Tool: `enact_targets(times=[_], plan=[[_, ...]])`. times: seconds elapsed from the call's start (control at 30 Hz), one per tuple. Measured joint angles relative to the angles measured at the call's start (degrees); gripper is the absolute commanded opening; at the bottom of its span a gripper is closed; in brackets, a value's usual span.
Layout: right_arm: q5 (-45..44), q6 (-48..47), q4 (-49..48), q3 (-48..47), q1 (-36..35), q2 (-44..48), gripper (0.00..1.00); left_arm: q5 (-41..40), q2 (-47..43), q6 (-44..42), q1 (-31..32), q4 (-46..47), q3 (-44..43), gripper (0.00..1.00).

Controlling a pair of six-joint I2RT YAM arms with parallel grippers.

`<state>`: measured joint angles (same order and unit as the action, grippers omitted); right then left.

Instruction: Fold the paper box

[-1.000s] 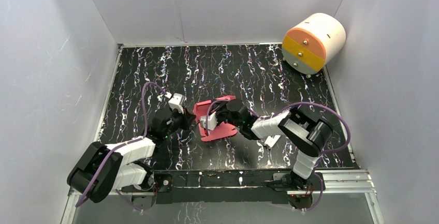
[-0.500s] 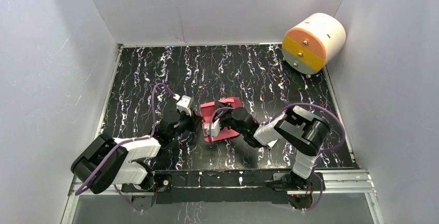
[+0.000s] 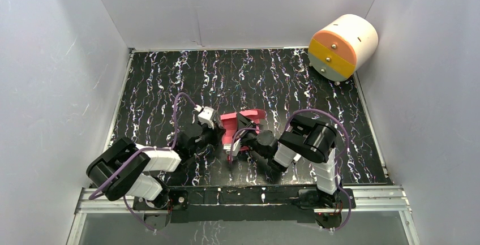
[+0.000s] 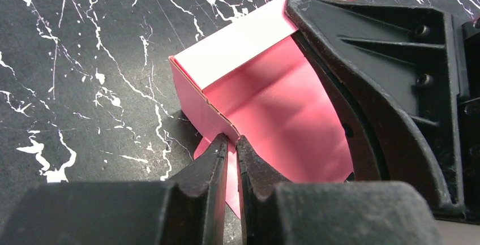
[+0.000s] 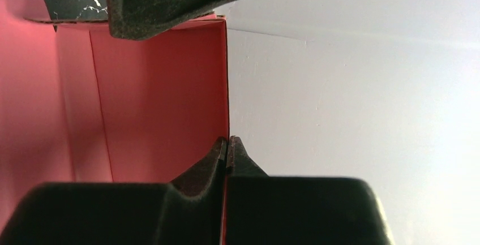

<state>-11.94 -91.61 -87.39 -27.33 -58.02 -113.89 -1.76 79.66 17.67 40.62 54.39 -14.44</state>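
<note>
I'm watching my right tool [image 5: 227, 143] pinching a wall edge of the paper box [image 3: 233, 125]. My left tool [image 4: 231, 141] is straddling another wall's corner; I cannot tell if it's gripping.

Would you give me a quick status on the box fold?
Right gripper shut on paper box wall. Left gripper barely apart astride its corner edge, grip unclear. Box partly formed. Cylinder far off.

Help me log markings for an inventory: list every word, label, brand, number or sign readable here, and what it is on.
None readable: no text shows on the paper box, the white-and-orange cylinder, the table, the left claw or the right claw.
</note>
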Motion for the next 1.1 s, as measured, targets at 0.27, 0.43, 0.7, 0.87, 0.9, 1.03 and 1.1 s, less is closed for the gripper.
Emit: enact_targets(times=[0.27,0.43,0.7,0.87,0.9,1.03,1.1], plan=[[0.59,-1.27,-0.33,0.22,-1.18,0.0,0.0,-0.76,0.44,0.11,0.81,-1.05,0.02,0.32],[0.57,-1.6,-0.76,0.98,-1.38,0.0,0.0,-0.98,-4.44,-0.26,0.87,-2.64,1.42,0.42],[0.57,-1.6,-1.01,0.98,-1.42,0.0,0.0,-4.37,-18.51,-1.66,0.87,-5.66,2.69,0.47],[0.57,-1.6,-1.03,0.98,-1.42,-0.02,0.0,-8.48,-23.02,-1.75,-0.31,-6.01,4.68,0.48],[0.57,-1.57,-1.03,0.98,-1.42,-0.02,0.0,-8.94,-23.17,-1.38,-1.38,-6.03,5.16,0.47],[0.57,-1.57,-1.05,0.98,-1.42,-0.02,0.0,-8.52,-23.54,2.08,-9.53,-6.01,6.82,0.45],[0.57,-1.6,-1.05,0.98,-1.42,-0.02,0.0,-8.09,-23.12,4.04,-13.4,-5.55,7.3,0.45]])
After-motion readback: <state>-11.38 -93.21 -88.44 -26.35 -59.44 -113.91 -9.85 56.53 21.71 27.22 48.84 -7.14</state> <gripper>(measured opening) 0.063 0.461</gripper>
